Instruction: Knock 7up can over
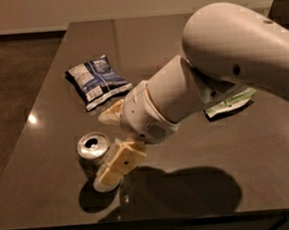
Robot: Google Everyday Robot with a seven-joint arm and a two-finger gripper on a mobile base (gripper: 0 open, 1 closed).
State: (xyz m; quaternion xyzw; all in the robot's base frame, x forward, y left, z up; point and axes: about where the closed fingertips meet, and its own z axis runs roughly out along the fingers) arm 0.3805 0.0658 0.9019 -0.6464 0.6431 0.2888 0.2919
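**Spotter:** Where are you?

**Operator:** My pincer (105, 149) is low over the worktop (267, 147), spread wide and gripping nothing. Its nearer finger (123, 161) lies against the side of the 7up can (90, 153).

**Spotter:** Is the can down?

**Operator:** Not yet. It stands by the worktop's near edge, well apart from the blue chip bag (98, 80). I judge I'm closing my fingers around the can. Next I need a firm grip, high enough to tip the can rather than slide it.
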